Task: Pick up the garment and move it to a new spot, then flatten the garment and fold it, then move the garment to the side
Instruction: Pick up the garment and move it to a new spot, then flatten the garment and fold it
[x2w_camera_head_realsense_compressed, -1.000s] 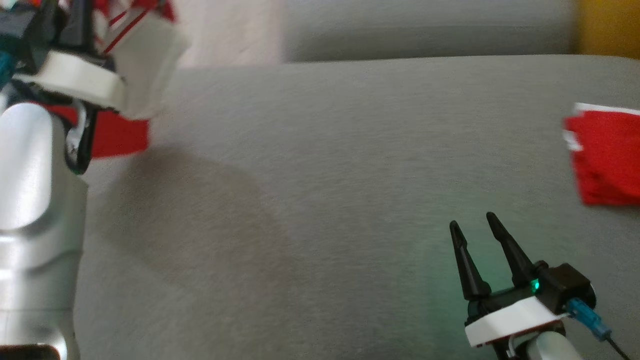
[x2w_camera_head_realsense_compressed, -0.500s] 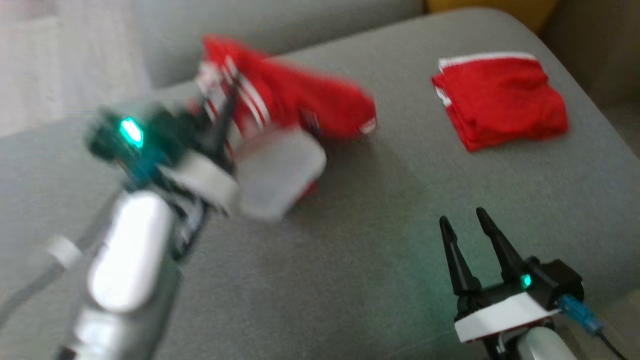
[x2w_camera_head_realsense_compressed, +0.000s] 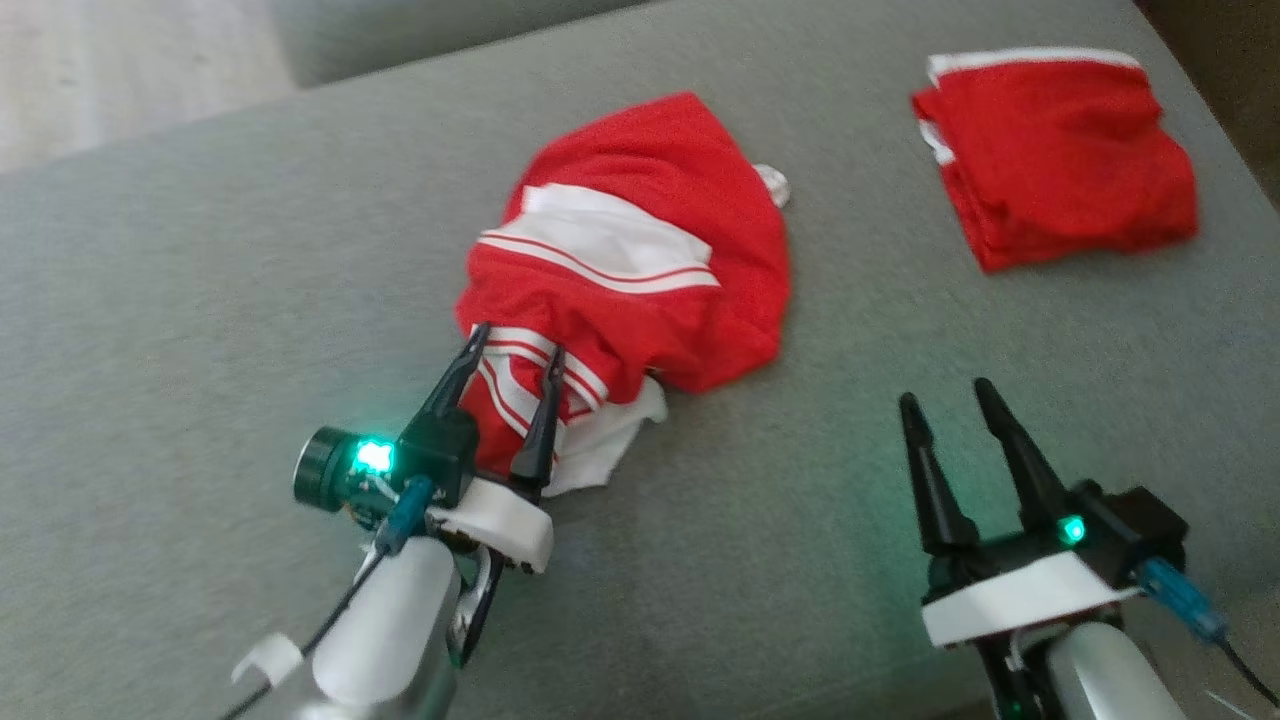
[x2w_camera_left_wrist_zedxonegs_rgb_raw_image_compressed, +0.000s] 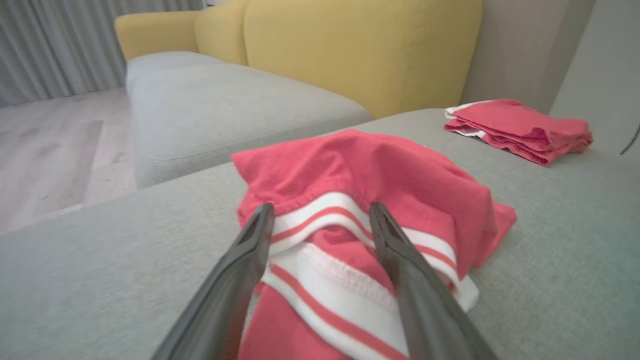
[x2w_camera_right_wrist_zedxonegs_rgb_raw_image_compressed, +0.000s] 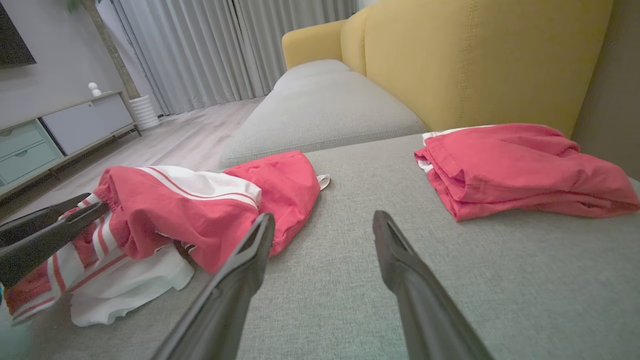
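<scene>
The garment, red with white striped bands, lies crumpled in the middle of the grey cushion. My left gripper is open at its near end, a finger on either side of the striped band. The left wrist view shows that band of the garment lying between the spread fingers. My right gripper is open over bare cushion to the right of the garment. In the right wrist view the garment lies left of my right gripper, with the left gripper's fingers at its left end.
A folded red garment lies at the cushion's far right corner. A yellow backrest rises behind it. A second grey cushion sits beyond a gap. Wooden floor, curtains and a low cabinet lie to the left.
The head camera has swung. My left gripper carried the garment through the air shut on it, came down and opened; the garment now rests on the cushion. The right gripper stayed open.
</scene>
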